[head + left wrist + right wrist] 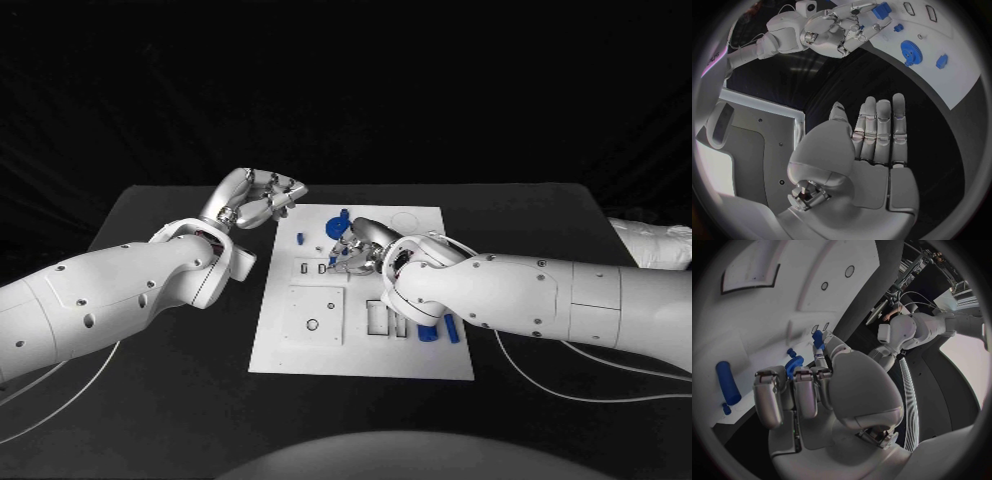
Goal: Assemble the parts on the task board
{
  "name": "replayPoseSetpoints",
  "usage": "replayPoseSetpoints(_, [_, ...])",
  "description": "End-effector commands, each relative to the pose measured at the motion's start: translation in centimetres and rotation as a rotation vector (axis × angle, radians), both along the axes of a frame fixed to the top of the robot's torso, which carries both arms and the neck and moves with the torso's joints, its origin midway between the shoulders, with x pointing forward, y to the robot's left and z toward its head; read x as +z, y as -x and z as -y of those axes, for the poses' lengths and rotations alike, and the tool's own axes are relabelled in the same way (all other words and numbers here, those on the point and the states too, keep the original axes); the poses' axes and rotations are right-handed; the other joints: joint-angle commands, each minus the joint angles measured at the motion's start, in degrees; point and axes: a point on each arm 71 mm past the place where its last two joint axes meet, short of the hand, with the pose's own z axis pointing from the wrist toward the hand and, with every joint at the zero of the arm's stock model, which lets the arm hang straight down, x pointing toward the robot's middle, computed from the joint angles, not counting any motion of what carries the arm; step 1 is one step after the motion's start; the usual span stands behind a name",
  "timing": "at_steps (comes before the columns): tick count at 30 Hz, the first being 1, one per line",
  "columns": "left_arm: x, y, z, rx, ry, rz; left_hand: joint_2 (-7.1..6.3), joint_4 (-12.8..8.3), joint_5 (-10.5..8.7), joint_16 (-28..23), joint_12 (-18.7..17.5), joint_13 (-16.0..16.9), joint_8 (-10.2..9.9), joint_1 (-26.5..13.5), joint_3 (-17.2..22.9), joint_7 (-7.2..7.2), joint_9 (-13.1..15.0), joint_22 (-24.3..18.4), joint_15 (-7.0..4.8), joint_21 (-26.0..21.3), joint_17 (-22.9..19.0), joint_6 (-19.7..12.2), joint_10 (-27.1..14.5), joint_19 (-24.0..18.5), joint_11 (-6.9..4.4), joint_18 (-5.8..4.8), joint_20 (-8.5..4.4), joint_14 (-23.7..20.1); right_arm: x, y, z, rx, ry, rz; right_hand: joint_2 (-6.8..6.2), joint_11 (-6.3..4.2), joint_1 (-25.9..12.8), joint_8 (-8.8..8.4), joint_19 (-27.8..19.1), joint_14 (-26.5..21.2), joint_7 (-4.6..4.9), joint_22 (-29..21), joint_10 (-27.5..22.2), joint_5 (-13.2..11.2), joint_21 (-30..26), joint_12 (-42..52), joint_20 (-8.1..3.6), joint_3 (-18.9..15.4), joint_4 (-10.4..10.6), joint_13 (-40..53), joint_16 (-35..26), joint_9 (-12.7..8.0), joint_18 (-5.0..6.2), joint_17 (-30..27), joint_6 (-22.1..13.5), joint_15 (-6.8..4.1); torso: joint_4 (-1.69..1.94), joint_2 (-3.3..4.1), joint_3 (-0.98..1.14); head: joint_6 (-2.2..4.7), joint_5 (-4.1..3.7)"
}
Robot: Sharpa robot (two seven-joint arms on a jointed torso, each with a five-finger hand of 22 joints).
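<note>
1. Head view: the right hand (361, 245) is seen low over the middle of the task board (325, 345), fingers curled in, a small blue part (336, 253) pinched at the fingertips.
2. In the left wrist view that same blue part (881, 9) is gripped between thumb and fingers above the white plate.
3. The left hand (873, 132) is held flat, fingers straight and side by side, nothing in it; in the head view it is raised beside the board's far left corner.
4. A blue gear (342, 224) is found on the board beyond the right hand, a small blue peg (299, 238) to its left.
5. A blue cylinder (451, 328) is partly seen on the board's near right side under the right forearm.
6. The board is laid on the black bench (159, 400).
</note>
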Motion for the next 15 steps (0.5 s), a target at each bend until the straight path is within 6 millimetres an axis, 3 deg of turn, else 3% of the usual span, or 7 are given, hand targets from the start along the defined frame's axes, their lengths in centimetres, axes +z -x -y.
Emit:
replayPoseSetpoints(1, [0.2,0.04,0.13,-0.006,0.001,0.011,0.18,0.0,0.2,-0.36,-0.3,-0.05,0.07,0.43,-0.35,-0.04,0.05,-0.08,0.01,-0.33,-0.05,-0.22,0.28,0.32,-0.29,0.94,-0.02,0.46,-0.14,-0.03,-0.2,0.02,0.023,0.004,0.51,0.36,-0.02,0.19,5.89,5.98,-0.47,15.09,5.99,0.28,0.26,0.16,0.44,-0.15,-0.06,15.0,0.23,0.1,-0.38,15.07,2.27,0.26,-0.07,-0.02,-0.02,-0.11,0.14])
replayPoseSetpoints(15, [0.24,0.02,0.05,-0.004,0.001,0.013,0.19,0.0,0.2,-0.35,-0.3,-0.08,0.07,0.45,-0.35,-0.04,0.06,-0.08,0.01,-0.37,-0.04,-0.23,0.29,0.35,-0.29,0.94,-0.02,0.49,-0.42,-0.34,-0.29,0.034,0.057,0.03,0.64,0.44,0.23,-0.03,5.89,5.98,-0.37,15.09,5.99,0.28,0.26,0.16,0.56,-0.02,-0.28,15.0,0.23,0.02,-0.38,15.07,2.11,0.36,-0.02,0.0,0.03,-0.14,0.08])
